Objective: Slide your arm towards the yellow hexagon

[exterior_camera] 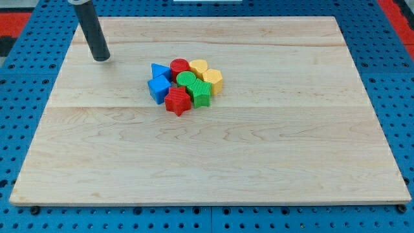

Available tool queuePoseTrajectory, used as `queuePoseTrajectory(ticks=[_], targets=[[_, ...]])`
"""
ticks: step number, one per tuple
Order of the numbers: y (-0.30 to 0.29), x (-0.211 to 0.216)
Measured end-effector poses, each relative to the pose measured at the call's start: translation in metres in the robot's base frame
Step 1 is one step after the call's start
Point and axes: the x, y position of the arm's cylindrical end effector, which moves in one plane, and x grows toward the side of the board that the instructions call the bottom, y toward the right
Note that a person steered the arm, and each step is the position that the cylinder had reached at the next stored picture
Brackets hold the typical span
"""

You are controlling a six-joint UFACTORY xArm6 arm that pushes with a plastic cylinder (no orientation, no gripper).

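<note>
The yellow hexagon sits at the right end of a tight cluster of blocks near the middle of the wooden board. A yellow heart lies just above and left of it. The cluster also holds a red cylinder, a blue triangle, a blue cube, a green round block, a green block and a red star. My tip rests on the board at the upper left, well to the left of the cluster and apart from every block.
The board lies on a blue pegboard surface. Red areas show at the view's top corners. The rod leans up toward the view's top left.
</note>
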Motion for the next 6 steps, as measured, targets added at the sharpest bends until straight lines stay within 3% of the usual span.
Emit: queuePoseTrajectory(ticks=[1,3,4,6], targets=[[0.0,-0.022],[0.097,-0.063],[0.171,-0.053],[0.294,0.023]])
